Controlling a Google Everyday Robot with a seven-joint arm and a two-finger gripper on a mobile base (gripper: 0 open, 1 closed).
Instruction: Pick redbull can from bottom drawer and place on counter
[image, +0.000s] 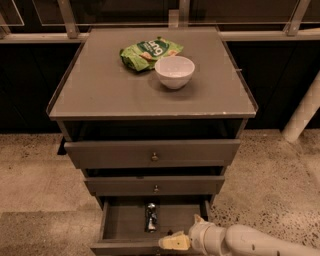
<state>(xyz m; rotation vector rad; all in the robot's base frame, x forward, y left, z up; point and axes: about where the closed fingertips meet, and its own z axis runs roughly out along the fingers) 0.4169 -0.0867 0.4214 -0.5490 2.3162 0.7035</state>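
Slim silver-and-blue redbull can (151, 216) lies flat mid bottom grey drawer (122, 223), pulled open for reach. Pale hand (176, 242) low at drawer front, right of can, holding nothing; how open, cannot tell. Grey tabletop (100, 95) above: white bowl (174, 71), green snack bag (150, 51) near back edge.

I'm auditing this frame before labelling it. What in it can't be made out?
- Camera view: bottom drawer front face, cut off by the bottom edge.
- The redbull can markings: too small, dim.
- The arm behind the pincer, at the drawer's front right: cut off by the frame's corner.
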